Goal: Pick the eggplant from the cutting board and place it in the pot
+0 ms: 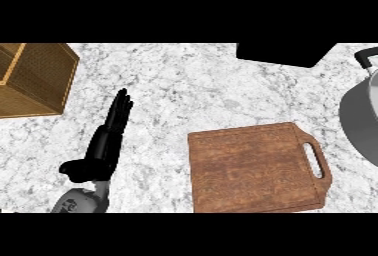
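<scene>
Cutting board [255, 167] bare, right of left robot hand [103, 150]; fingers straight, apart.

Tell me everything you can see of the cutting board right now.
The cutting board is a brown, wood-grained rectangular slab with rounded corners, lying flat on the marble counter at lower centre-right. A slotted handle sits on its right side, pointing toward the grey pot, which is only partly in view. Its top is bare: no eggplant shows on it or anywhere else. Nothing touches it; the left hand rests open to its left, apart from it. Its lower edge is cut off by the view.
</scene>
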`<state>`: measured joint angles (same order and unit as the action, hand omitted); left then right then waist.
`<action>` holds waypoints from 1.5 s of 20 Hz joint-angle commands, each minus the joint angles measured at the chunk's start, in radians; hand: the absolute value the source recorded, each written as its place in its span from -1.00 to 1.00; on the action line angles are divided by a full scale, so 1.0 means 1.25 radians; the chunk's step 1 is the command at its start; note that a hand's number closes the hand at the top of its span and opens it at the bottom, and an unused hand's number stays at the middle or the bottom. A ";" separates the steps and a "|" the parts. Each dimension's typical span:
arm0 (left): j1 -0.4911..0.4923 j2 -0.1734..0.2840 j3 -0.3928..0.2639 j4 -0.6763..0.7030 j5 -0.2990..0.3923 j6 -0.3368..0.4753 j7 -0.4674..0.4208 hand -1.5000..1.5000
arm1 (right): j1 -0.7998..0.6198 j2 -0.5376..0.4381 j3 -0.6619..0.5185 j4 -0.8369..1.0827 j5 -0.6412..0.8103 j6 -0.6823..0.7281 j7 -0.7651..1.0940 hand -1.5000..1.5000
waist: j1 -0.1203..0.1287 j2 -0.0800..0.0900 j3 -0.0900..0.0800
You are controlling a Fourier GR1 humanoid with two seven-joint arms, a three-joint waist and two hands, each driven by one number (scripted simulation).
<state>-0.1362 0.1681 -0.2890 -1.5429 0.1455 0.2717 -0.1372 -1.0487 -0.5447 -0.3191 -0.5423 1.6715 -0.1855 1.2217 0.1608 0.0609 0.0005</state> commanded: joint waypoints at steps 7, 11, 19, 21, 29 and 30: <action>0.013 0.007 0.030 0.001 0.003 0.018 0.011 0.00 | 0.006 0.006 -0.073 0.081 0.082 -0.059 0.212 1.00 | -0.053 -0.020 0.002; 0.037 0.015 0.039 0.003 0.007 0.010 -0.006 0.00 | -0.006 0.000 -0.107 0.088 0.099 -0.049 0.212 1.00 | -0.067 -0.028 0.001; 0.053 0.010 0.055 0.025 0.012 0.005 -0.035 0.00 | 0.067 0.021 -0.235 0.109 0.030 -0.155 0.131 1.00 | -0.085 -0.028 0.002; 0.056 0.005 0.038 -0.013 0.006 0.014 -0.002 0.00 | 0.093 0.031 -0.263 0.127 0.020 -0.181 0.123 1.00 | -0.076 -0.026 0.003; 0.068 -0.001 0.050 -0.001 0.000 0.024 -0.024 0.00 | 0.153 0.036 -0.407 0.120 -0.056 -0.202 0.162 -1.00 | -0.095 -0.032 0.002; 0.071 0.002 0.056 -0.006 0.010 0.014 -0.030 0.00 | 0.172 0.035 -0.433 0.126 -0.078 -0.213 0.136 -1.00 | -0.097 -0.032 0.003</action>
<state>-0.0555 0.1822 -0.2152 -1.5423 0.1597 0.2844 -0.1644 -0.8640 -0.5065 -0.7789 -0.3913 1.6235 -0.3730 1.1819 0.0457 0.0219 0.0035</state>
